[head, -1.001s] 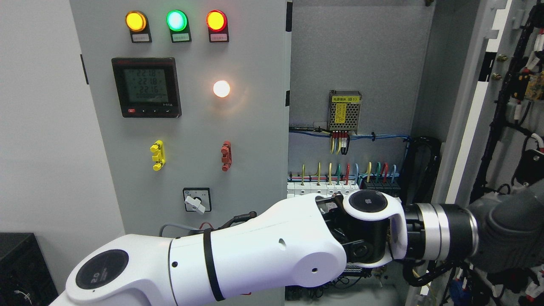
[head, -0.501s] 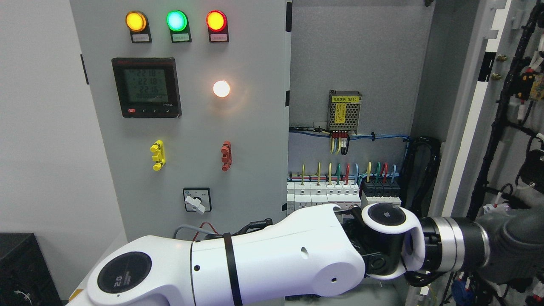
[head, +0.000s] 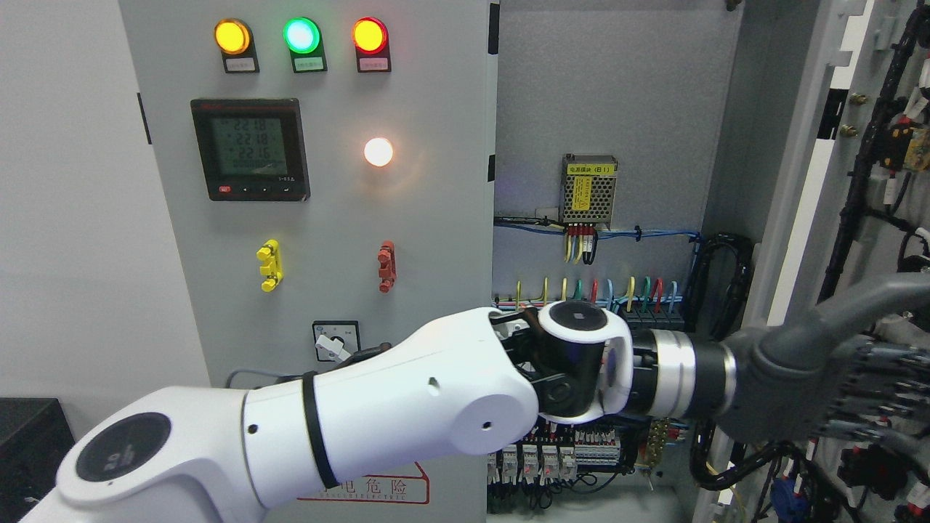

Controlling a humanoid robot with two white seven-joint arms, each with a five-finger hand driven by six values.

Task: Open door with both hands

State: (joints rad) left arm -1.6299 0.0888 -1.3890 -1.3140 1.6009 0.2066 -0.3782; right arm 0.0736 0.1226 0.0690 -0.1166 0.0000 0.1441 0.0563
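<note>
Left arm reaching in from lower left across cabinet front, grey left hand by swung-open right door at right edge; finger state unclear, cannot tell. Left door closed, lamps lit. Cabinet interior exposed between doors, roomy above arm.

left arm crosses before the closed panel; open cabinet interior lies right of it
</note>
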